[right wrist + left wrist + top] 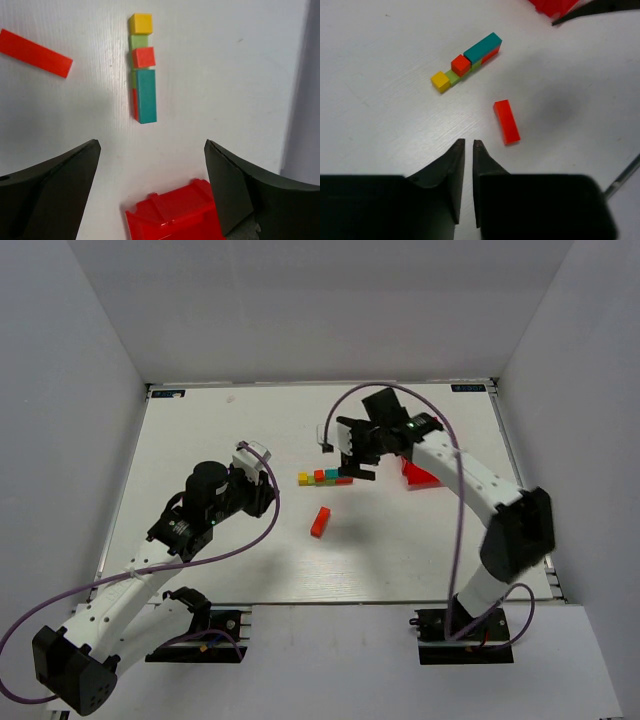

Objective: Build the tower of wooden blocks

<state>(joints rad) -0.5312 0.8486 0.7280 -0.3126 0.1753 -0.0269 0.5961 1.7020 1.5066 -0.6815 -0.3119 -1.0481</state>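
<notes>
Wood block tower [325, 477] lies mid-table [200, 440], slightly toward the far edge, as a short row running left to right. Top view: layering not readable. Right wrist view: yellow cube at one end, green beside it, red cube and teal bar on top, and a red-orange strip under the teal.

Loose orange bar [320, 521] lies apart, toward the near edge.

Left gripper [468, 144]: fingers nearly touching, nothing between.

Right gripper [151, 143]: spread wide, empty, over the row's right end. Red bin [175, 215] is near it, toward the right edge.
</notes>
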